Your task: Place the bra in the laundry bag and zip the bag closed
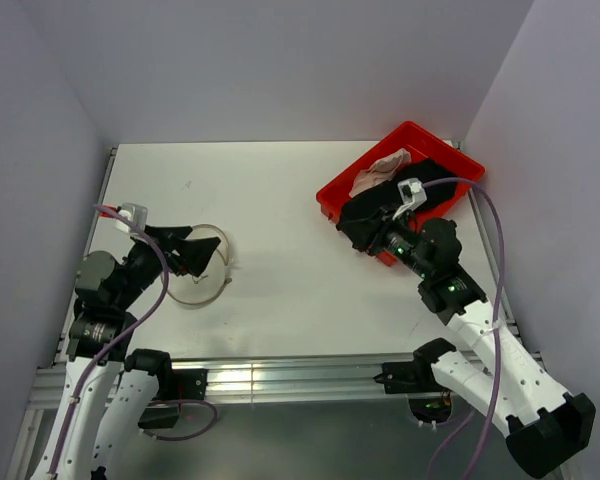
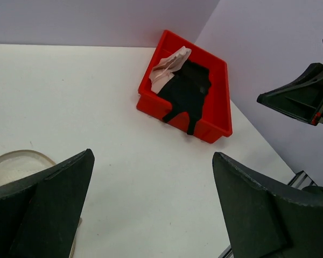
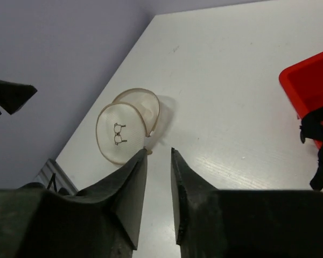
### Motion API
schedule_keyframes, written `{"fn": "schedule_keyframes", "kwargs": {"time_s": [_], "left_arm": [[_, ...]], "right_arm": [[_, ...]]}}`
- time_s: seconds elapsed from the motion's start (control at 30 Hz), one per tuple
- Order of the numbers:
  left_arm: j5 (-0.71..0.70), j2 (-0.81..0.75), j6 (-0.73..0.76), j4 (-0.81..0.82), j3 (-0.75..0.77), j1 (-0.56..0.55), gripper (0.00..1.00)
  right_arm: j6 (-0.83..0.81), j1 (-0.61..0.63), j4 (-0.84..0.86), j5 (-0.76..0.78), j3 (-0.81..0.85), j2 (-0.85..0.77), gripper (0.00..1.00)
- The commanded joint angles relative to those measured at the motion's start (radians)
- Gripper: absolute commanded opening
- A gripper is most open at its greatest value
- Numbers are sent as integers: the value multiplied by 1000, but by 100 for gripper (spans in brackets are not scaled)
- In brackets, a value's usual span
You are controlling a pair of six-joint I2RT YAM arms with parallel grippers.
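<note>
Small round see-through white mesh laundry bag [image 1: 206, 287] lying flat on the white table [image 1: 280, 200], its circular lid with a dark squiggle mark flipped open beside the rim. The left gripper [image 2: 152, 157] hovers over the bag's left part with fingers spread wide and nothing between them. The right gripper [image 3: 158, 152], fingers parted by a narrow gap and empty, sits at the near corner of the red plastic tray [image 2: 210, 129]. The tray holds a black garment [image 2: 188, 91], which droops over the wall just right of those fingers, and a pale pink garment [image 2: 169, 67]. Which is the bra cannot be told.
</note>
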Motion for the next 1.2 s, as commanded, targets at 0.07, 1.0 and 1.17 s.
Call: {"fn": "schedule_keyframes", "kwargs": {"time_s": [0.07,1.0,1.17], "left_arm": [[-35,29,25,-35,48,6,99],[-468,26,-168,-417,122,6,92],[-431,56,-178,-359,76,6,89]], "right_arm": [[-40,107,28,58,57,78,44],[27,544,124,195,615,1144,59],[27,546,84,183,723,1283,55]]}}
